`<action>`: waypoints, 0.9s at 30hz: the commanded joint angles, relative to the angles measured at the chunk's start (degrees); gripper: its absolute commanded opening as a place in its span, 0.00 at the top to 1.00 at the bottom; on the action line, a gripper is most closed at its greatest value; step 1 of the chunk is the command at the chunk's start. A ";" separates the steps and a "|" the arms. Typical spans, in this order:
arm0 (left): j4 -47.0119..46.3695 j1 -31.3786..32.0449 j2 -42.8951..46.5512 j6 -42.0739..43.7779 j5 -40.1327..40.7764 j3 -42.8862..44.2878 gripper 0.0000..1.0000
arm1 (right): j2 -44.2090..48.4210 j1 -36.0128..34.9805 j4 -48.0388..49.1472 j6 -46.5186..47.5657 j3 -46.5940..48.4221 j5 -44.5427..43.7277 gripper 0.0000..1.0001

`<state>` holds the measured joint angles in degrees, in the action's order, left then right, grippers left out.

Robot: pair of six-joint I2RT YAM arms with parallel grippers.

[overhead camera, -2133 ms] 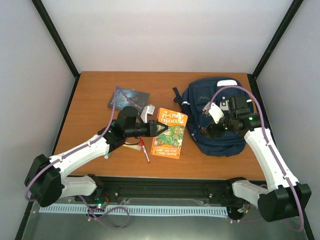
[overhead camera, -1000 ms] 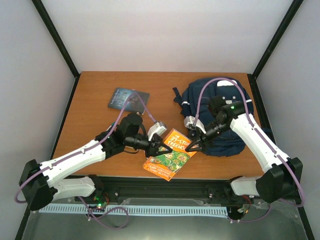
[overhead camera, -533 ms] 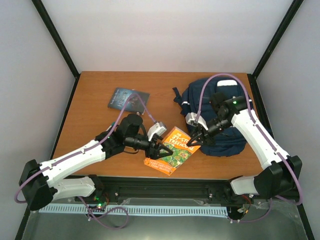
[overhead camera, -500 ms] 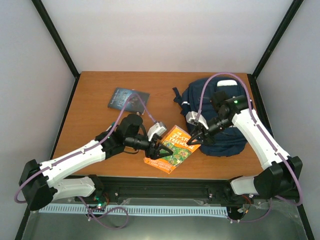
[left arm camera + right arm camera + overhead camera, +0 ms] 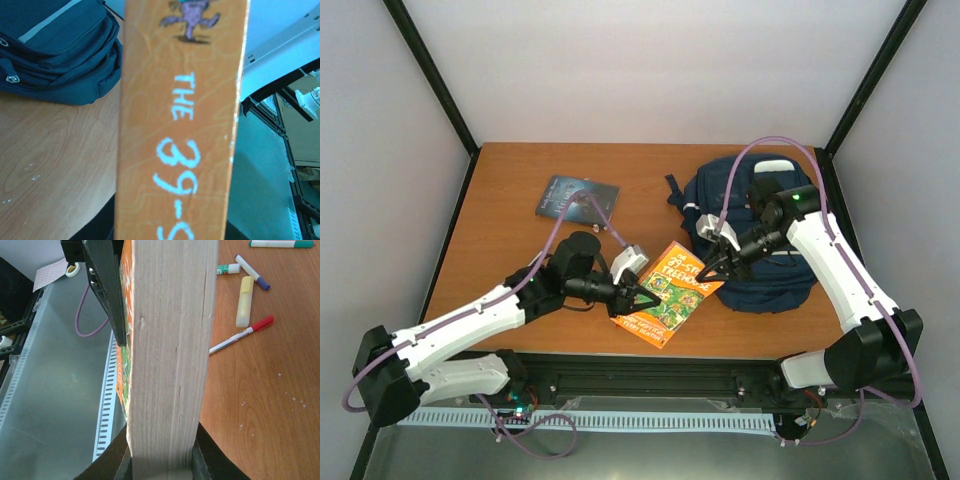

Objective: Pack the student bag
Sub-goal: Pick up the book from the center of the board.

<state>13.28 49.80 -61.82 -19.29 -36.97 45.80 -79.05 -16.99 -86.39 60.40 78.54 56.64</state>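
Note:
The student bag (image 5: 752,232), navy blue with white patches, lies at the right of the table; the left wrist view shows its side (image 5: 55,45). An orange paperback (image 5: 668,293) hangs tilted just left of it, held at both ends. My left gripper (image 5: 642,297) is shut on its near-left edge, and the orange spine (image 5: 180,125) fills that wrist view. My right gripper (image 5: 706,268) is shut on the far-right corner. Its black fingers (image 5: 117,460) pinch the page block (image 5: 170,350).
A dark-covered book (image 5: 577,196) lies at the back left. A red pen (image 5: 241,337), a yellow highlighter (image 5: 244,307), a blue marker (image 5: 252,272) and a green marker (image 5: 282,244) lie on the wood under the left arm. The table's near edge and metal rail (image 5: 650,365) are close below the paperback.
The right gripper closed on the paperback's far corner. The left gripper opened and closed again on it. The book has risen and shifted slightly toward the bag.

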 commanded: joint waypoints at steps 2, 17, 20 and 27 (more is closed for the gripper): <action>1.10 0.10 1.77 -2.30 2.08 0.41 0.96 | -0.16 0.62 1.62 -0.65 1.29 0.43 0.96; 3.49 0.11 4.34 -11.37 12.95 -2.47 0.99 | 2.18 19.96 6.26 5.52 -6.97 -25.55 0.55; 2.73 0.12 4.90 -11.94 13.44 -3.18 0.99 | 2.95 23.35 9.41 6.81 -9.19 -32.36 0.58; 0.04 0.12 4.81 -13.37 13.03 -4.64 0.99 | 7.04 25.21 21.15 10.65 -18.07 -46.21 0.65</action>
<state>18.94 49.93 -58.59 -30.92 -23.51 40.97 -75.09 7.84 -73.67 67.35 64.88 20.80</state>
